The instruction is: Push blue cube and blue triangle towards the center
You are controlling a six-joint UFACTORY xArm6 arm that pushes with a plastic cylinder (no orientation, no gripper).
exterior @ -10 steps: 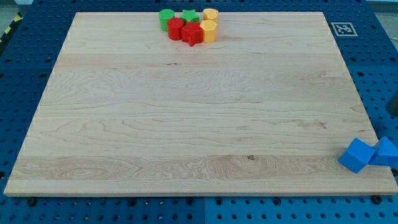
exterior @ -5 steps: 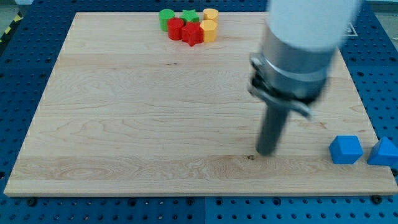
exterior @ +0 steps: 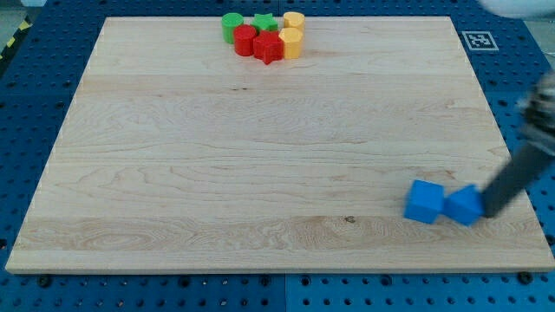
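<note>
**Currently: two blue blocks and rod at the board's lower right**

Board: wooden board (exterior: 260,156), pale grain, lying on a blue pegboard table (exterior: 529,78). Wide bare wood spans the middle and the view's left; the blue pair sits near the view's bottom edge and right edge, with open room toward the centre.

Item 1: blue cube (exterior: 425,201), solid bright blue, square faces, low on the view's right.

Item 2: blue triangle (exterior: 465,206), same blue, touching the cube's right side; its shape is hard to make out.

Item 3: my tip (exterior: 491,213), end of a dark slanted rod, blurred, pressed against the triangle's right side. No pincer is fitted, so nothing is clasped.

Item 4: cluster at the view's top edge, packed together: green cylinder (exterior: 231,25), green star (exterior: 264,22), red cylinder (exterior: 245,40), red star (exterior: 269,48), two yellow blocks (exterior: 292,35).

Item 5: printed marker tag (exterior: 478,40), top right corner.
</note>
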